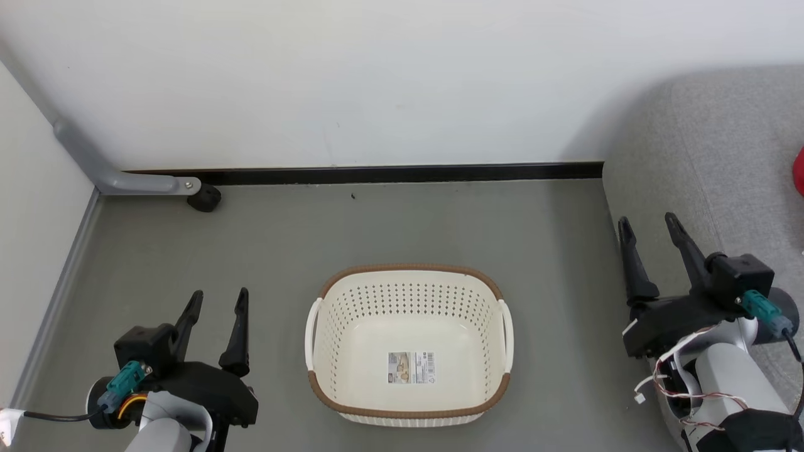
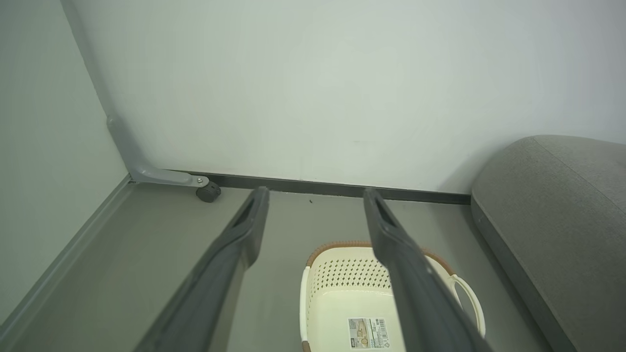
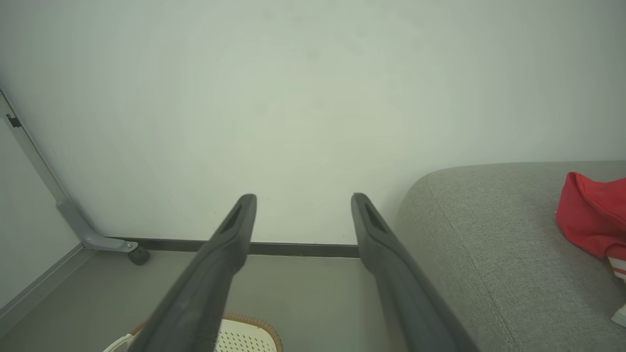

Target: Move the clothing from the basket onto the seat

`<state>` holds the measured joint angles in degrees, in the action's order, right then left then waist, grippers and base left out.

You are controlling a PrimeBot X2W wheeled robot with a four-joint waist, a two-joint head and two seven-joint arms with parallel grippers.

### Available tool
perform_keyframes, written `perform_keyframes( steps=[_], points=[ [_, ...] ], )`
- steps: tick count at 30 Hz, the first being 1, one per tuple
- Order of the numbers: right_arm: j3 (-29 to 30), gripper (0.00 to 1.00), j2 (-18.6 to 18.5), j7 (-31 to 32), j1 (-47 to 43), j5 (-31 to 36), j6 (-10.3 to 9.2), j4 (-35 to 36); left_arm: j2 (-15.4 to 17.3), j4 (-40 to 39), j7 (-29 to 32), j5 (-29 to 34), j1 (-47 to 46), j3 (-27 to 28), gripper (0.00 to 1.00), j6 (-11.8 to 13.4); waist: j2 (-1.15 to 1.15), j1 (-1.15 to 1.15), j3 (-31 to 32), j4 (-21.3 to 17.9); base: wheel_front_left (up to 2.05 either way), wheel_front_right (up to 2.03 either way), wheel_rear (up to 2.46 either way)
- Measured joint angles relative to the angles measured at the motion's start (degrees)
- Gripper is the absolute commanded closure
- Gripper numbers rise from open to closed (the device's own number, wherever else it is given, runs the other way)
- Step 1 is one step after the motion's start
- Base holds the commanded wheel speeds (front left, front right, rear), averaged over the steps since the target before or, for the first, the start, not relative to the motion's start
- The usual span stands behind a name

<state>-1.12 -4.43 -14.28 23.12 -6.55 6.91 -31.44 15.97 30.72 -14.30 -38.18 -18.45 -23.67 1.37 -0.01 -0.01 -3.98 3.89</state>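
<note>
Basket's empty, job looks done!
Laundry basket bare to its label; red clothing on the sofa seat; left gripper and right gripper spread, holding nothing.

Perforated smooth plastic basket, woven-look rim, matt grey fabric seat, thin red clothing

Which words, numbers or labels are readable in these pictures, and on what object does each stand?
Paper label on the basket bottom: printed, but too small to read.
Red clothing on the seat: no text on the visible part.
No other text is seen.
</note>
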Motion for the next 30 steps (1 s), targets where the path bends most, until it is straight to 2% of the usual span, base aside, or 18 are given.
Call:
perform_keyframes(
  steps=[17, 30],
  points=[
    [-2.63, 0.00, 0.66, 0.00, -8.22, -0.09, 0.16, 1.14, -0.71, -4.57, 0.00, 6.19, 9.05, 6.45, 0.00, 3.23, 0.01, 0.00, 3.78, 0.55, 0.00, 0.00, 0.00],
    [-3.11, 0.00, 0.94, 0.00, -9.76, -0.56, -0.42, 1.80, -1.80, -7.56, 0.00, 10.29, 11.88, 9.50, 0.00, 4.20, 0.01, 0.01, 4.77, 0.41, 0.00, 0.00, 0.00]
  ],
)
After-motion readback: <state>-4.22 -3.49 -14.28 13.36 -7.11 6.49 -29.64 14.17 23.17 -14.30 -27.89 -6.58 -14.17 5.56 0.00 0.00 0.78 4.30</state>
